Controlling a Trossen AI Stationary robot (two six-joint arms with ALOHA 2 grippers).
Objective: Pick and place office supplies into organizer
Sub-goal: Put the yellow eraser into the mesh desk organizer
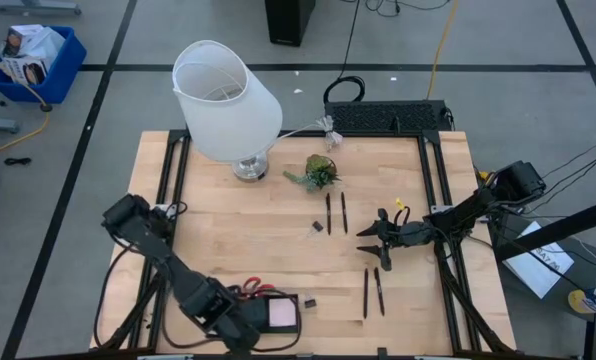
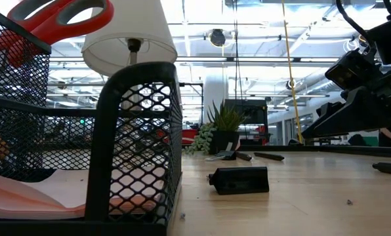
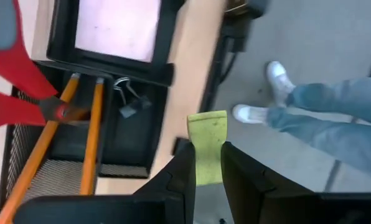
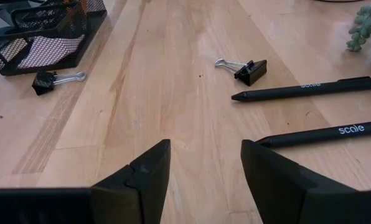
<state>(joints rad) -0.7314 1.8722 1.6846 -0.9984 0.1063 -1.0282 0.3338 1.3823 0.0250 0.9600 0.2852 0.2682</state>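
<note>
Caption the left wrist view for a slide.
Left tool holds a yellow-green piece beside the organizer, which already has scissors, two pencils, a clip.

High view: straight down on the whole desk (image 1: 278, 250). Low view: desk-top level, pressed against the mesh organizer (image 2: 140, 144), facing across to the lamp (image 2: 130, 29). Left wrist view: looks steeply down over the organizer and desk edge to the floor. Right wrist view: low, close over the desk; shares the organizer (image 4: 45, 31) and a binder clip (image 4: 51, 79) with the low view.
</note>
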